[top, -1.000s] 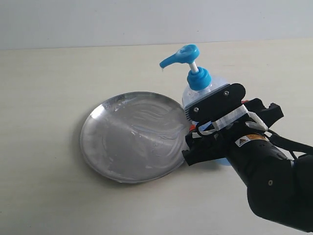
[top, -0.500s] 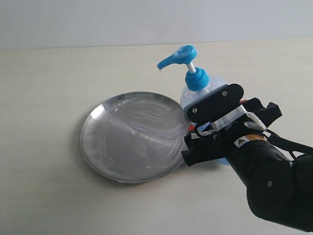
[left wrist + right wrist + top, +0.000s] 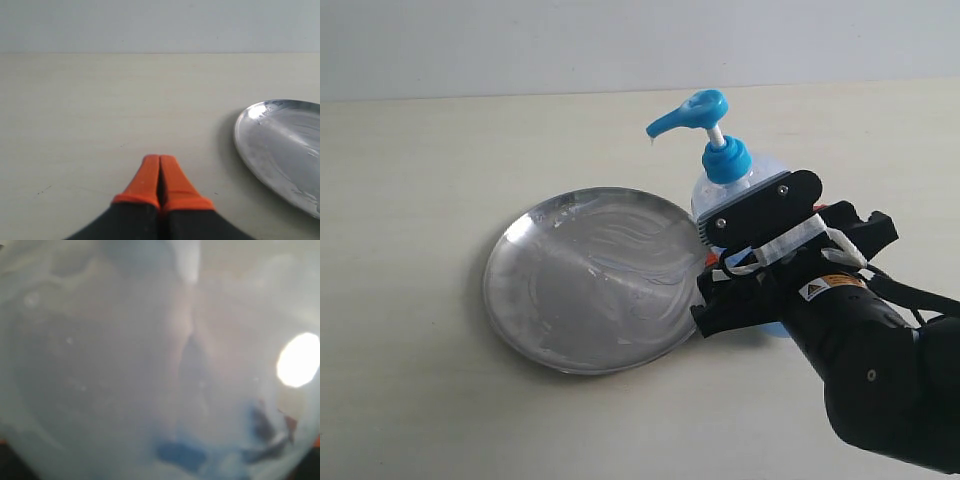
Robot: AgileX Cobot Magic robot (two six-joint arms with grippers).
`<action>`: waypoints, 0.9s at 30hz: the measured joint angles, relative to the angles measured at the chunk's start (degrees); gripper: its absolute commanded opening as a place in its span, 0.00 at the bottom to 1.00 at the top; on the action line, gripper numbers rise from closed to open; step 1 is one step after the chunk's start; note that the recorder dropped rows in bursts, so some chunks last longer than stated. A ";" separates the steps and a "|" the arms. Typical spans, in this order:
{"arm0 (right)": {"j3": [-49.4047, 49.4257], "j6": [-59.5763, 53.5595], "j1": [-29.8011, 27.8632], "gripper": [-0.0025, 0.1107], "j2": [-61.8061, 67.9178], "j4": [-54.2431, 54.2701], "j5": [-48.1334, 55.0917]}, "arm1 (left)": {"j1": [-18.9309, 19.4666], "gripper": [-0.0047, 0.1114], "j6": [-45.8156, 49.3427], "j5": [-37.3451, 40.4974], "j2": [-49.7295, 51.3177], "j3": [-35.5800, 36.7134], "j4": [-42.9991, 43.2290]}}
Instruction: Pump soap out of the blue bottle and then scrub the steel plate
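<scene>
The blue bottle point(image 3: 725, 162) stands upright just right of the steel plate point(image 3: 505, 300), its blue pump head point(image 3: 690, 111) pointing left over the plate's rim. My right gripper point(image 3: 712, 272) has a black finger on either side of the bottle's clear body and is shut on it. The bottle point(image 3: 150, 365) fills the right wrist view as a pale blur of soap and label. Whitish soap point(image 3: 620, 240) streaks the plate. My left gripper point(image 3: 160, 159) is shut and empty, well above bare table, with the plate point(image 3: 280, 145) off to its side.
The pale table point(image 3: 410, 160) runs back to a grey wall. My right arm point(image 3: 880, 370) takes up the front right corner in the exterior view. The left arm is out of that view.
The bottle's pump head swayed slightly left and came back. The right gripper stays on the bottle; the plate has not moved.
</scene>
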 measured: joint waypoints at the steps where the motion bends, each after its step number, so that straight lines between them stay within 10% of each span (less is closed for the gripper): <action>1: 0.00 0.00 0.00 0.02 0.00 0.00 0.00 | 0.00 0.04 0.00 0.26 0.00 0.00 0.00; 27: 0.00 0.13 0.00 0.02 0.00 -0.14 0.00 | -3.59 0.04 0.00 0.56 20.61 -24.58 0.46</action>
